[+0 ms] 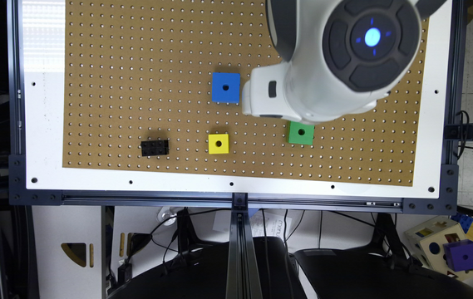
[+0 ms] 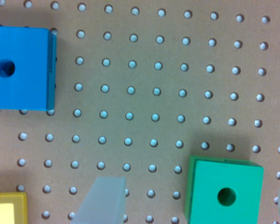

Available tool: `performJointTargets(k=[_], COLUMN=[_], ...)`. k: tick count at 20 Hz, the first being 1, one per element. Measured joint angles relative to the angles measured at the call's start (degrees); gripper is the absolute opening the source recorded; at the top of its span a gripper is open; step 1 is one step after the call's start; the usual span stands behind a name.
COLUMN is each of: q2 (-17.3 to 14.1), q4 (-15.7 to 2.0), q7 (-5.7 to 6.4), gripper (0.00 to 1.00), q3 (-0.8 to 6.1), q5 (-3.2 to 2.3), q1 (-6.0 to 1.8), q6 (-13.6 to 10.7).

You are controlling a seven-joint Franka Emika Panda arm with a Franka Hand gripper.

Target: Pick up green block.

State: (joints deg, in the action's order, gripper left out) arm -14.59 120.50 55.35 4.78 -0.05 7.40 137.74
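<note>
No brand or label can be read on the blocks or the arm; a sheet of paper below the tabletop (image 1: 45, 124), at the lower centre of the exterior view, carries print too small to be made out. In the wrist view the jaws (image 2: 193, 205) are seen spread wide, one pale finger (image 2: 100, 200) at the lower edge left of centre and the other barely showing at the lower right edge; nothing is held, and whether the right one touches anything cannot be told. The green block (image 2: 224, 193) is found between them at the lower right of the wrist view, closer to the right finger, flat on the pegboard (image 2: 154, 93) with its dark round hole facing up. In the exterior view the green block (image 1: 301, 133) is placed right of centre, its upper edge hidden under the white arm (image 1: 323, 62). The blue block (image 1: 225, 87) is seen above and to the left of it, the yellow block (image 1: 218, 143) to its left, and a black brick (image 1: 154, 148) further left, all well apart. A purple block (image 1: 462, 255) is seen at the lower right, off the tabletop.
</note>
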Motion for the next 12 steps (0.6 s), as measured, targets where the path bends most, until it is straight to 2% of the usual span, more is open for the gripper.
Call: performJointTargets(k=[3,8,9,12], q2=[-0.5,-3.7,-4.0,-4.7], q4=[0.03,-0.08,-0.24,-1.79], q7=[0.00,0.01,0.09,1.32], gripper=[1.00,1.00,1.00,1.00], q3=[0.03,0.19,0.41,1.52], q5=[0.00,0.00,0.02,-0.01], q1=[0.00,0.04,0.05,0.28], q6=[0.0,2.4,2.6,2.5])
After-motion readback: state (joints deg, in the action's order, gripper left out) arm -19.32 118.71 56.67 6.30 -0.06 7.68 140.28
